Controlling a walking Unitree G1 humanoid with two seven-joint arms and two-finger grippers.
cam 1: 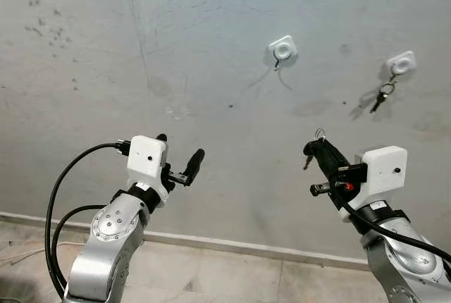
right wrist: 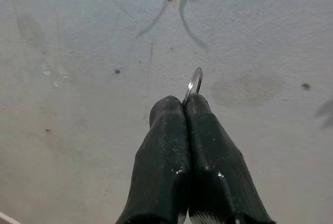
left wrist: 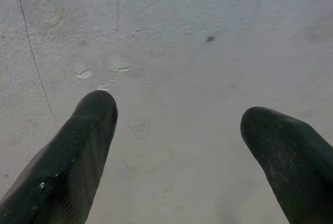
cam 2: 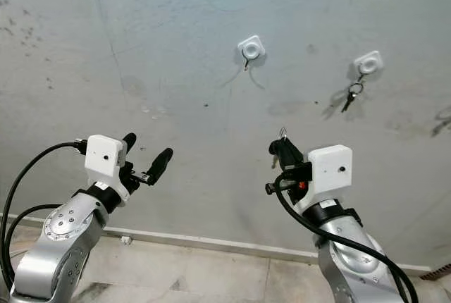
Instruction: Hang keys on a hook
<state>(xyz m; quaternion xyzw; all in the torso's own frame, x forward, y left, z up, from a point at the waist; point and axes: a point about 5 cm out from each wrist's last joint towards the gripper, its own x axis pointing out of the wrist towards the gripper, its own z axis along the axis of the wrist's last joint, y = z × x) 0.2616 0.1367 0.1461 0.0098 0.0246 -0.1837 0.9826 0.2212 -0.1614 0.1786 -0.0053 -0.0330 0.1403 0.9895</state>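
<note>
- Scene: grey plastered wall (cam 1: pixel 211 49) fills the field ahead; a pale skirting strip runs along its base, with tiled floor (cam 1: pixel 211 275) below.
- Two white hooks are fixed on the wall. The nearer hook (cam 1: pixel 282 49), roughly centre-right, carries nothing on its small metal prong. The farther hook (cam 1: pixel 402 63), out to the robot's right, already bears a hanging bunch of keys (cam 1: pixel 381 97).
- Right gripper (cam 1: pixel 318 146): raised in front of the wall, below and a little to the right of the empty hook, well short of it. Fingers pressed together, clamped on a set of keys.
- Keys (cam 1: pixel 308 156): held in the right gripper. The key ring (right wrist: pixel 194 82) stands up out of the closed fingertips; in the left eye view a dark key dangles just beside the fingers on their left side.
- In the right wrist view, the ring points up towards the empty hook's prong, seen at the frame edge with its shadows fanned out on the plaster. Ring and prong are apart.
- Left gripper (cam 1: pixel 180 156): raised at about the same height on the robot's left, well apart from both hooks. Fingers spread wide, nothing between them.
- Left wrist view: the two black fingers (left wrist: pixel 78 151) frame bare plaster with a few chipped flecks and a thin crack.
- Black cable (cam 1: pixel 63 197) loops from the left wrist camera housing down beside the silver arm.
</note>
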